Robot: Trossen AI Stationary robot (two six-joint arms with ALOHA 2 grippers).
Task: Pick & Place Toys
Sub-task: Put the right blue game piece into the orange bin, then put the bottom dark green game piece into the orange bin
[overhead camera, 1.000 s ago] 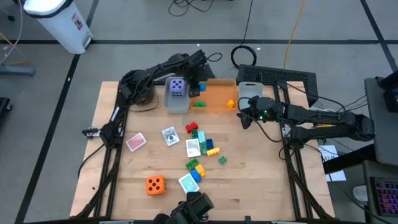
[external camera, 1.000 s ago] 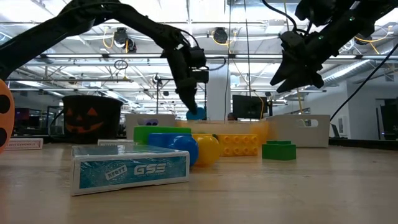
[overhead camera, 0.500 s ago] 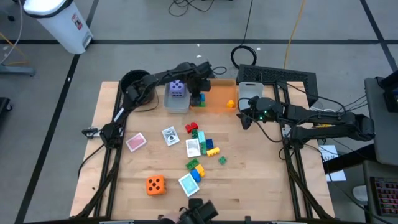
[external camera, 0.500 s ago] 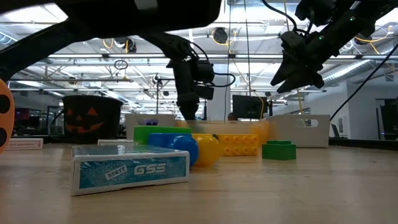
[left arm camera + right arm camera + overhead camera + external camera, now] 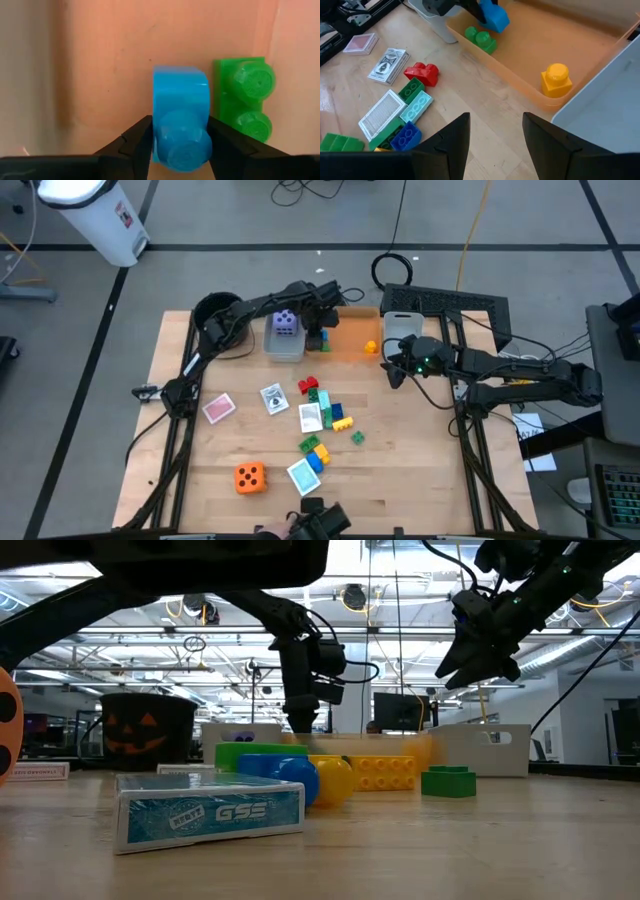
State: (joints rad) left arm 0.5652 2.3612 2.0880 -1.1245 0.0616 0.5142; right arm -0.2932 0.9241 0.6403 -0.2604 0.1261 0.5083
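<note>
Overhead: left gripper point(image 5: 318, 330) reaching into orange bin point(image 5: 350, 352) at the table's far side, beside grey bin point(image 5: 284, 345) holding purple die point(image 5: 286, 322). Right gripper point(image 5: 393, 368) parked just past the orange bin's right end. Loose bricks and cards point(image 5: 320, 418) scattered mid-table; orange die point(image 5: 250, 476) near the front edge.

Table level: left gripper point(image 5: 300, 720) lowered behind the yellow brick point(image 5: 385, 773); teal card box point(image 5: 208, 810) in the foreground; right gripper point(image 5: 470, 665) hanging high, fingers slightly apart.

Left wrist: blue brick point(image 5: 180, 117) pinched between the two fingers point(image 5: 137, 142), over the orange bin floor, green brick point(image 5: 247, 97) just beside it.

Right wrist: own fingers point(image 5: 450, 140) parted, nothing between them; blue brick point(image 5: 494, 17) held over the bin, green brick point(image 5: 481, 39) and a small yellow brick point(image 5: 556, 80) lying inside; red brick point(image 5: 422, 72) and cards on the table.
</note>
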